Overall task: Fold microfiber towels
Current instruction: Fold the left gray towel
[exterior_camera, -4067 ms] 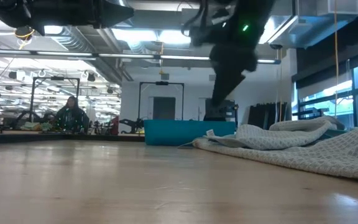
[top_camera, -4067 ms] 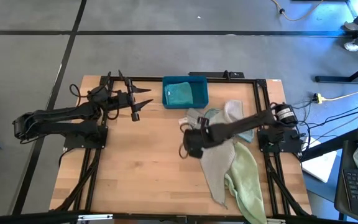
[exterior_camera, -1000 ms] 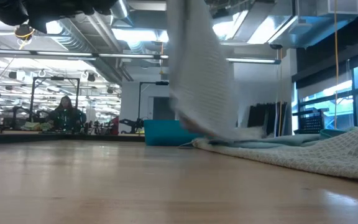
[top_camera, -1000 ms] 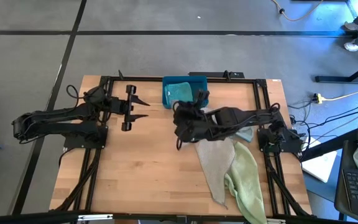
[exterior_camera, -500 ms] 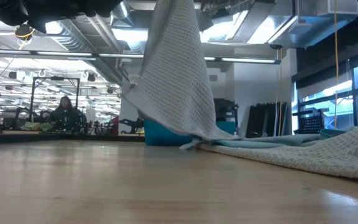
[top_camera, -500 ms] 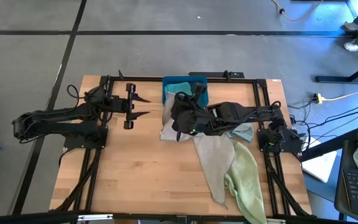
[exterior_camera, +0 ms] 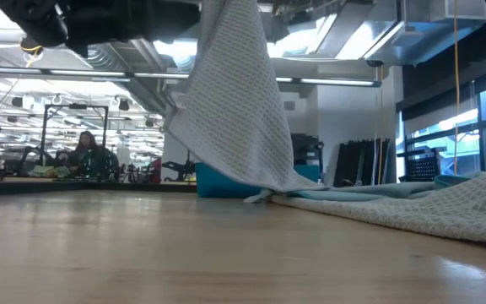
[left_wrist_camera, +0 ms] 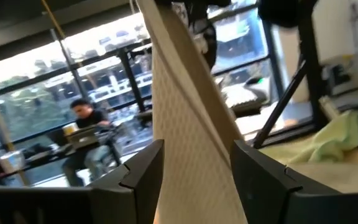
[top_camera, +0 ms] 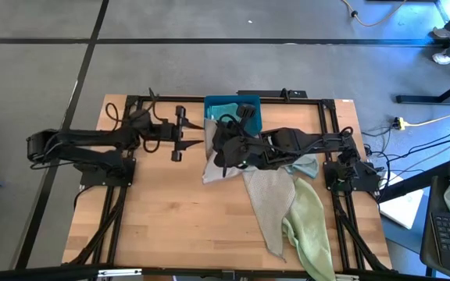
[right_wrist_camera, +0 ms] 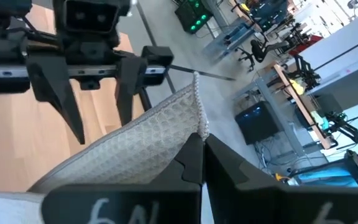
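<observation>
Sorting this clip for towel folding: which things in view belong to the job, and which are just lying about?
Job:
- grey towel, held up by the right pincer
- left pincer, open beside it
- towel pile

Lying about:
- teal bin, cloth inside
- cables

The dark left arm stretches level from the picture's left toward the middle in the high view, its two-finger tool (top_camera: 196, 144) with fingers (left_wrist_camera: 143, 171) spread apart, one on each side of a hanging pale grey-beige waffle-weave cloth (exterior_camera: 234, 110). The dark right arm reaches from the right side across to the centre, wrist raised, its tool (right_wrist_camera: 199, 151) pinched closed on that cloth's upper edge.
</observation>
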Motion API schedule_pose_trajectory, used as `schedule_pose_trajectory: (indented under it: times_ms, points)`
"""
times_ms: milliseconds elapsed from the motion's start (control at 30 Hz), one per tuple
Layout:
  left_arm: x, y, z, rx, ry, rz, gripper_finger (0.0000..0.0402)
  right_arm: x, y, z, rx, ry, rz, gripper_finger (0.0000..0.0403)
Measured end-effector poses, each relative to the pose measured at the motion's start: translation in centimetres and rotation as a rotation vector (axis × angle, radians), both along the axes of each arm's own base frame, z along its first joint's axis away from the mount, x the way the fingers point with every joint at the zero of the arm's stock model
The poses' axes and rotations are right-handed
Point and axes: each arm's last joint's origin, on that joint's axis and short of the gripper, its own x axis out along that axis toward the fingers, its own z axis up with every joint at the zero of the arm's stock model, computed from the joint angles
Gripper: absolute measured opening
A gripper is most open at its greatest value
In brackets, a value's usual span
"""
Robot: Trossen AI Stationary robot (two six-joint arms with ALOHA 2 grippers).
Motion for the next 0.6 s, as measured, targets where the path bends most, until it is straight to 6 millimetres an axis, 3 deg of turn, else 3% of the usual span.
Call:
schedule_pose_trajectory:
  times_ms: [200,333,600]
  points:
    - [0.2,-0.4,0.8,-0.07,-0.011,-0.068,0.0176,0.0,0.0,-0.1,0.014,-0.001,0.006,0.0008]
    - [0.2,-0.2,0.9,-0.129,-0.022,-0.018,0.0176,0.0,0.1,-0.1,0.042,-0.009,0.021,0.0008]
    - [1.4,-0.4,0.0,-0.144,-0.007,-0.004,0.0176,0.2,-0.1,-0.1,0.045,-0.02,0.019,0.0008]
